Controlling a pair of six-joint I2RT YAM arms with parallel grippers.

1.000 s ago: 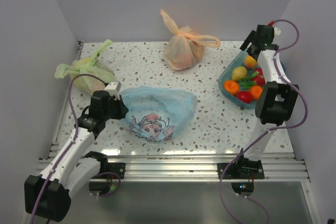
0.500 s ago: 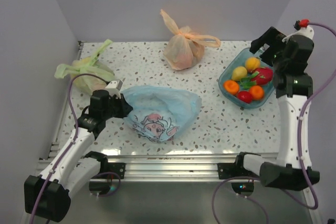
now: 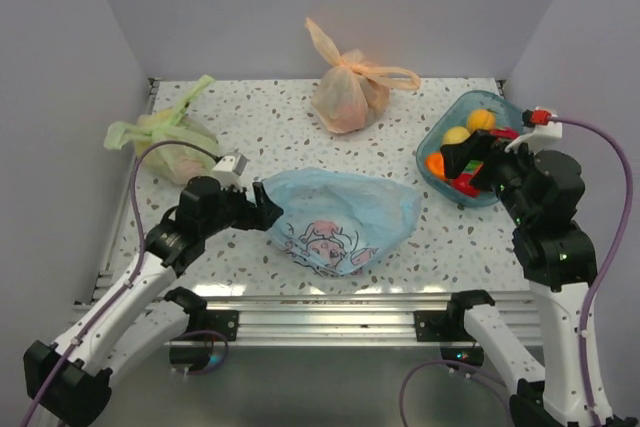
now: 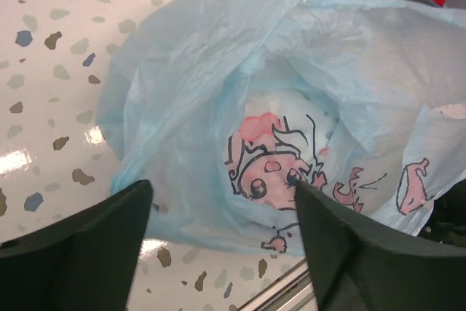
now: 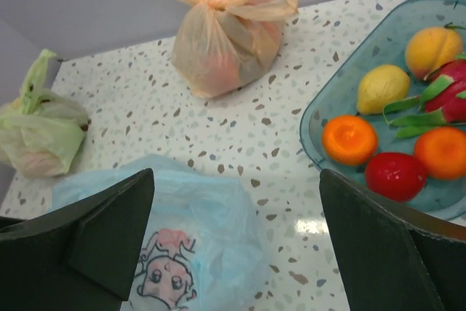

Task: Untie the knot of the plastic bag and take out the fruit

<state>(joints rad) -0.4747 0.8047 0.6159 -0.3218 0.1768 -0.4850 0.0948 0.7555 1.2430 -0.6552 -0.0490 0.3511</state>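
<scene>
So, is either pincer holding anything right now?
Nothing is held. The left pincer is open against the plastic bag, not pinching it; the right pincer hangs open and empty.

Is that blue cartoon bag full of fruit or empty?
Apparently empty: the blue bag lies limp and flat, no fruit showing in the left wrist view, while fruit sits in the teal tray.

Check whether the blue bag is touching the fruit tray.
Apart. The right wrist view shows a strip of bare speckled table between the bag and the tray.
</scene>
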